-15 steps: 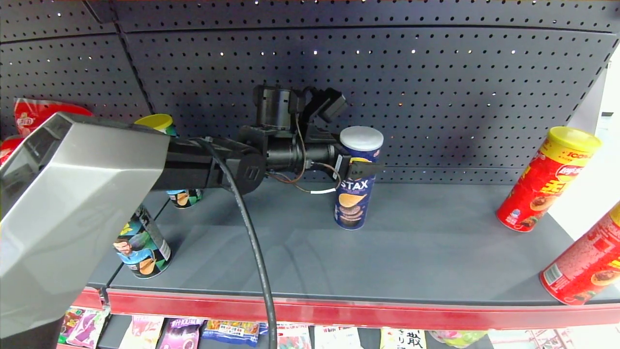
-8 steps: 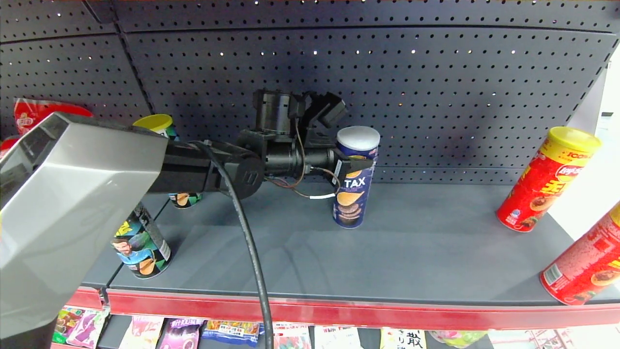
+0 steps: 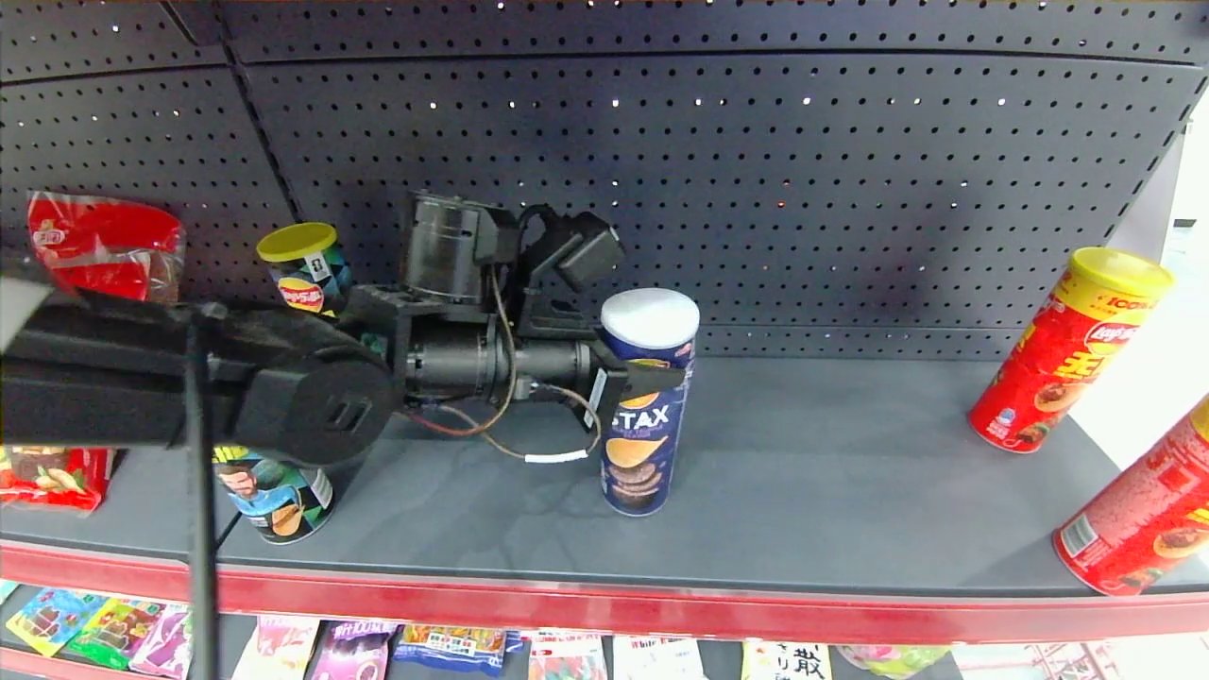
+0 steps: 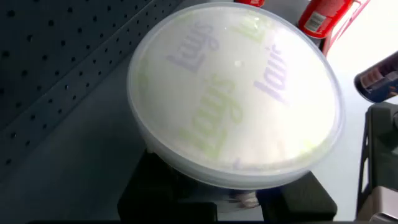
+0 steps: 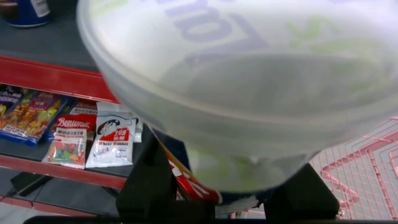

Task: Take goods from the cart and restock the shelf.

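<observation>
We watch the left gripper [image 3: 652,378] carry the blue can [image 3: 640,453] left and nearer along the shelf [image 3: 850,491].

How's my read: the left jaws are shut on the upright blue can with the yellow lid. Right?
Not quite. The blue can in the left gripper has a white lid, not a yellow one, as the head view shows. The rest holds: the jaws are shut on it and it is upright.
</observation>
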Motion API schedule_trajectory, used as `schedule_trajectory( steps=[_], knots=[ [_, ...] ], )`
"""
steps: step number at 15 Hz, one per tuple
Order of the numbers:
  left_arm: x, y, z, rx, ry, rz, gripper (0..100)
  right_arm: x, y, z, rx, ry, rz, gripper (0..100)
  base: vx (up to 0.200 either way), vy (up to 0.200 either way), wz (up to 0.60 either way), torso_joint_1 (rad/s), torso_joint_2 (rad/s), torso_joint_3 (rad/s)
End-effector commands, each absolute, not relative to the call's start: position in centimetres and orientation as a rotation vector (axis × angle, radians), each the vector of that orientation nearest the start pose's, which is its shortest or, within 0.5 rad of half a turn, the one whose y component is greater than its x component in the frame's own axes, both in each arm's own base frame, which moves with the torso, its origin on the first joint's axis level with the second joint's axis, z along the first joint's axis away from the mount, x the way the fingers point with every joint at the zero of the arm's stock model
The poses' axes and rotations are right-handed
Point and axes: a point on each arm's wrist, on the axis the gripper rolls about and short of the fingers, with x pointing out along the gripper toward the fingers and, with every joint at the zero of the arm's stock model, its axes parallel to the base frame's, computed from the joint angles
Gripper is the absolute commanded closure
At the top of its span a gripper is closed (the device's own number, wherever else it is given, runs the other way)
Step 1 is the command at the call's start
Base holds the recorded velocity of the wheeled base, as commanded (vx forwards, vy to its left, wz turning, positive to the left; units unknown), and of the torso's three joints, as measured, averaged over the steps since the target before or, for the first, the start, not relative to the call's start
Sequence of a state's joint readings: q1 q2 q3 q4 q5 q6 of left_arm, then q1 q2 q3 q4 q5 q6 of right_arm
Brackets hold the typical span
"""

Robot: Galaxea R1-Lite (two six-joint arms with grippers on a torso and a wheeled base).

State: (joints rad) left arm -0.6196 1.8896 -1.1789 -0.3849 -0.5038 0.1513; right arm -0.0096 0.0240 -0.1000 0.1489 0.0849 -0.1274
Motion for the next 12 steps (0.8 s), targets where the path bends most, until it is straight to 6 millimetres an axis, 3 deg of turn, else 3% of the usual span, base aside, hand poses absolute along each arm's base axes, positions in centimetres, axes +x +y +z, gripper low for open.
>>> schedule_trajectory(
  steps=[1,4,12],
  knots=[
    [26.2,-21.6,21.2,0.129,0.195,-1.131,100,-2.9,0.2,8.8,-0.124,0.067,0.081,100,0.000,0.000,0.00,0.000,0.00,0.000],
    [24.7,-23.6,20.9,0.045,0.163,-1.117,100,-3.0,0.2,8.8,-0.124,0.062,0.081,100,0.000,0.000,0.00,0.000,0.00,0.000],
    [23.4,-21.5,19.4,0.096,0.187,-1.127,100,-3.0,0.2,8.8,-0.126,0.059,0.082,100,0.000,0.000,0.00,0.000,0.00,0.000]
  ],
)
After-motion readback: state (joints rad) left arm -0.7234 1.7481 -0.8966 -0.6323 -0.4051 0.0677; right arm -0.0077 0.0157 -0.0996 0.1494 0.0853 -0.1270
